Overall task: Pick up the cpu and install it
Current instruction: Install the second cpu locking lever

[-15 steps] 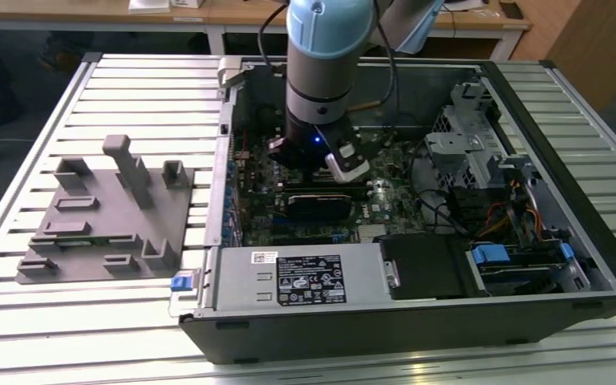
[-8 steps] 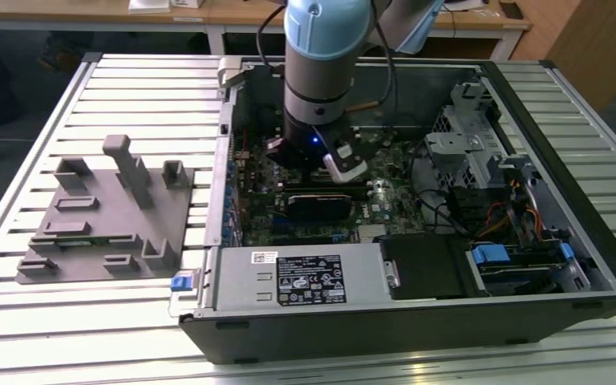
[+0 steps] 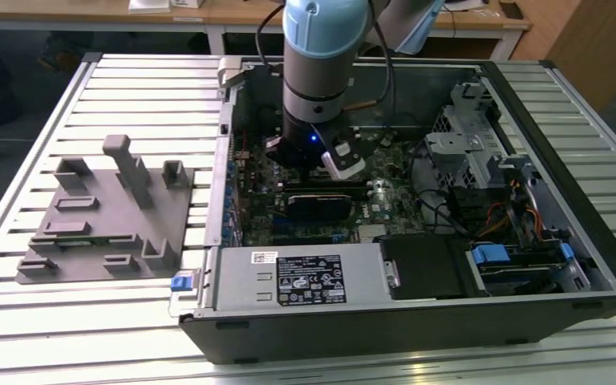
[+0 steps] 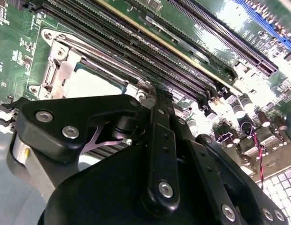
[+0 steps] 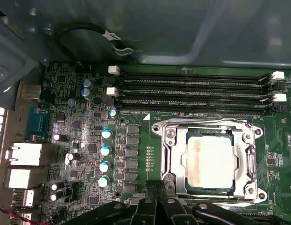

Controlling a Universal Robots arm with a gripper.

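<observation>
One cpu [image 5: 210, 161] sits in its socket [image 5: 171, 164], just beyond the fingers [image 5: 157, 197]

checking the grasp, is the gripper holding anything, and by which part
Nothing is held: the pale silvery square cpu lies in the metal-framed socket, apart from the black gripper.

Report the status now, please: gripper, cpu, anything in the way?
Gripper low over the motherboard, beside the socket frame, holding nothing visible. Cpu lying flat in the socket. Nothing on top of it.
</observation>
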